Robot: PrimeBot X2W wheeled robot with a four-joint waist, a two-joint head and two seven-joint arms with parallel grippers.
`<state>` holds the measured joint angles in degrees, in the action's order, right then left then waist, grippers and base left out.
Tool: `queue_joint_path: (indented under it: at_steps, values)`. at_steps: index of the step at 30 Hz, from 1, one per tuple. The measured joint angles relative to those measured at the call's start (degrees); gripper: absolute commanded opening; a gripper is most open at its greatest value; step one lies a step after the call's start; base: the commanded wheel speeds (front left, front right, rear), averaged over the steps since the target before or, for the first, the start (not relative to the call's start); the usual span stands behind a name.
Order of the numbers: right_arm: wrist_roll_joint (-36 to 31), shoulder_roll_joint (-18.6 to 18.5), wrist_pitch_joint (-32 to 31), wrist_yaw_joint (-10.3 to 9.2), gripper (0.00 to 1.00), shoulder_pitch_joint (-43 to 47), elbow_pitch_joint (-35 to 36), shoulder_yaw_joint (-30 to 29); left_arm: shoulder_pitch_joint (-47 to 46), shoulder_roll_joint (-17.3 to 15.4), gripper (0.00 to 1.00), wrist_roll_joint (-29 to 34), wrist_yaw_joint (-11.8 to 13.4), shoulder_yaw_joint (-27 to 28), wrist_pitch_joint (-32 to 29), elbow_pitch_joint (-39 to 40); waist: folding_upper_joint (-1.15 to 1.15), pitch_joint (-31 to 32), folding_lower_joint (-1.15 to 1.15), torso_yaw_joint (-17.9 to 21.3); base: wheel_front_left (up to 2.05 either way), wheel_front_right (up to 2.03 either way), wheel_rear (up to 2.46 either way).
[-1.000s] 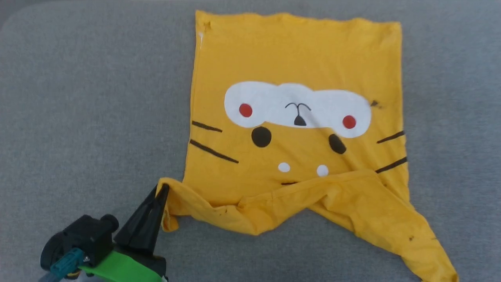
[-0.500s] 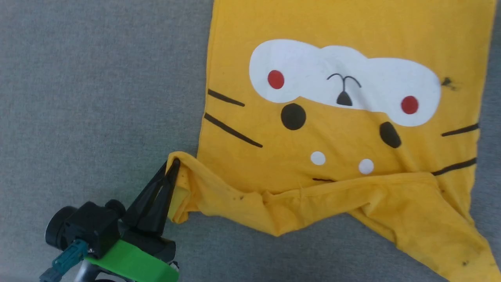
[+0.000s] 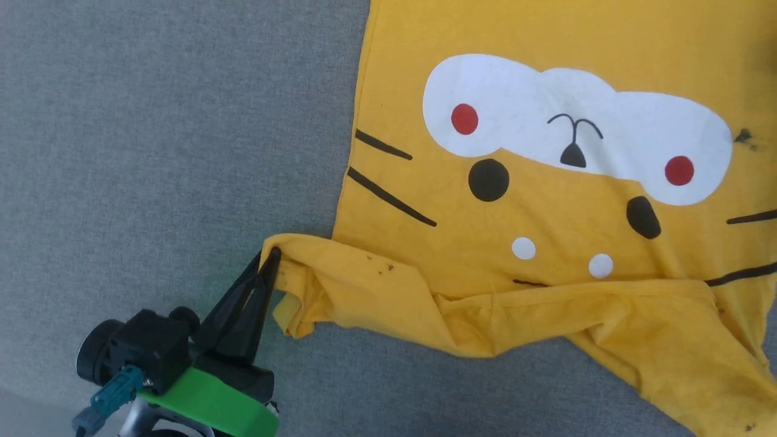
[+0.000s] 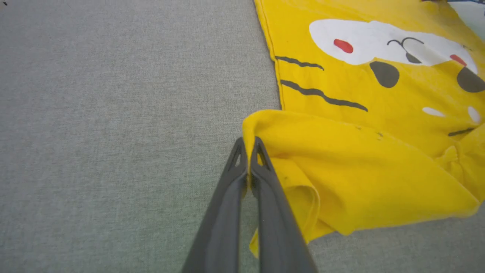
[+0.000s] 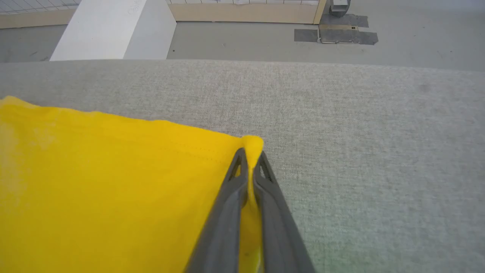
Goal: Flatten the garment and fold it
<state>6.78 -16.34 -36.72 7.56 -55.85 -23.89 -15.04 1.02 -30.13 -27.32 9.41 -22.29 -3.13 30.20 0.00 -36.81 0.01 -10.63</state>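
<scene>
The garment (image 3: 546,218) is spread print-up on the gray counter (image 3: 152,152), right side of the head frame. 1 bunched corner is pinched in the clenched left claw (image 3: 270,254), another in the clenched right claw (image 5: 250,153), probably so it gets tugged flat.

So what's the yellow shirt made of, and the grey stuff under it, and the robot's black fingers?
Shirt: soft, matte knit cloth, probably cotton; it creases and has stitched hems.
Grey surface: matte fabric that looks woven; a fine weave shows.
Fingers of the left gripper: dark, matte, stiff, likely plastic; smooth, with triangular cut-outs near the tips.
</scene>
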Motion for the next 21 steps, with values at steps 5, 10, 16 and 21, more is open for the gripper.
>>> queue_joint_path:
  at_steps: [5, 10, 16, 21]
  values:
    - [4.1, -0.9, 3.9, 0.00, 0.00, 5.2, 2.3, 0.8, 0.5, -0.4, 0.00, 0.0, 0.3, 0.4, 0.2, -0.5, 0.00, 3.5, 0.00, 1.1, 0.00, 0.00, 0.00]
    - [12.2, -3.6, 6.3, 0.00, 0.00, 22.0, 10.3, -2.1, 4.0, -1.4, 0.00, -0.7, 1.8, 1.1, -0.8, -1.3, 0.00, 10.4, -0.01, 4.0, 0.00, 0.00, 0.00]
    - [18.6, 1.5, 6.1, 0.00, 0.00, 47.3, 20.8, -10.9, 7.1, -1.9, 0.00, -2.1, 2.9, 1.3, -1.3, -0.9, 0.00, 17.0, -0.01, 8.5, 0.00, 0.00, 0.00]
    - [19.0, 8.0, 5.0, 0.00, 0.00, 61.8, 25.9, -12.9, 8.0, -2.2, 0.00, -2.5, 3.3, 1.5, -1.5, -0.5, 0.00, 20.4, -0.01, 11.0, 0.00, 0.00, 0.00]
